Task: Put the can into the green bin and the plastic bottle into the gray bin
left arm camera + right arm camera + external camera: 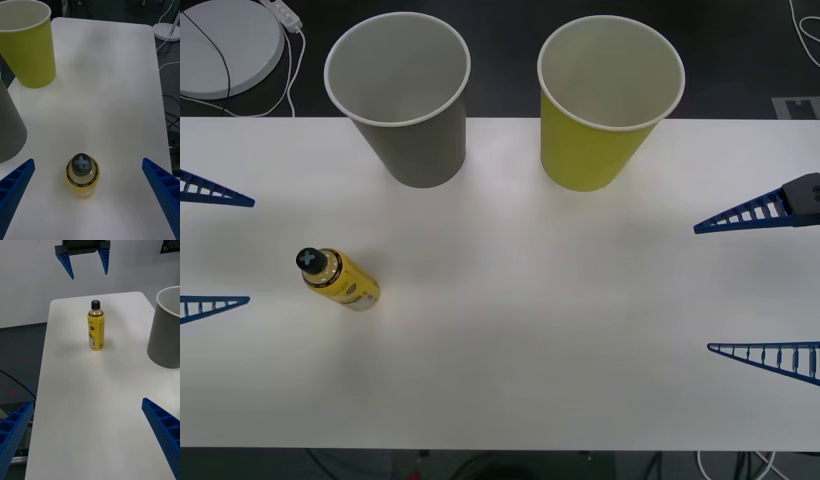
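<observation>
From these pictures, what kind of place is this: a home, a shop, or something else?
Probably a robotics lab or test room. A bare white table holds two paper cups as bins, gray and green, and one plastic bottle, with cables on a dark floor.

Lab or test room. White table (510, 330) on dark floor (500, 40), loose white cables (740, 465), round white lamp base (225, 45), plain grey wall (33, 281).

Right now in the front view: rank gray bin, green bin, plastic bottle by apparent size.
1. gray bin and green bin: tied, they look alike in size, side by side at the table's far edge.
2. plastic bottle: clearly smallest, standing nearer the camera.
</observation>
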